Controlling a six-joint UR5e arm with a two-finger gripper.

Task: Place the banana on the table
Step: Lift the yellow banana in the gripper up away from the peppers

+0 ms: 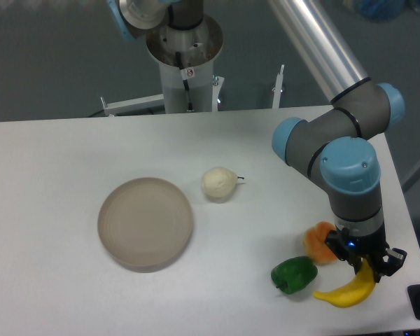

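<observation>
My end effector (367, 269) holds the banana (348, 292), which hangs well above the near right part of the worktop (56, 161), close to its near edge. My fingers are clamped on the banana. The risk I see is this: the banana is near the edge, so letting go here could let it fall off. It could also bump the green pepper (294, 274) or the orange fruit (318, 240) nearby.
</observation>
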